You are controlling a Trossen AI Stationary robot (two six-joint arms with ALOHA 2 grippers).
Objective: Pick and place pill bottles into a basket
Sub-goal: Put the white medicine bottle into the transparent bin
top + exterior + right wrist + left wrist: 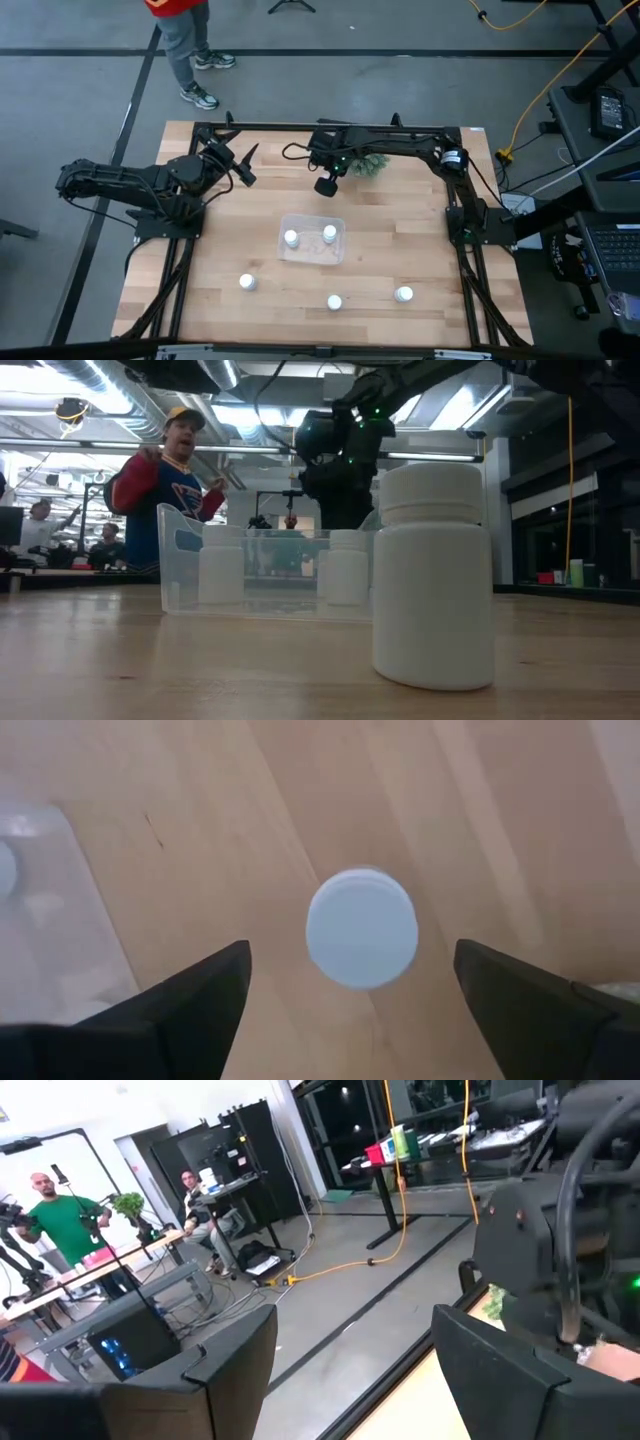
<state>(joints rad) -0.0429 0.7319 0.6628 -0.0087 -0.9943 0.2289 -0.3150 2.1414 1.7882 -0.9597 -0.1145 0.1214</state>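
Two white pill bottles [291,238] [330,234] stand in the clear basket [312,255] at mid-table. Three more stand on the table nearer the front edge [247,282] [334,301] [404,294]. My right gripper [327,186] is open above the table just beyond the basket, pointing down. In its wrist view another bottle's white cap [362,928] shows below, between the spread fingers and apart from both. My left gripper [240,160] is open and empty at the far left, raised and facing the room [355,1320]. In the low view a bottle [435,575] stands close to the camera.
A green spiky plant [368,165] sits at the far edge beside my right arm. A person [185,40] stands beyond the table's far left corner. The black frame rails [460,250] run along both sides of the table.
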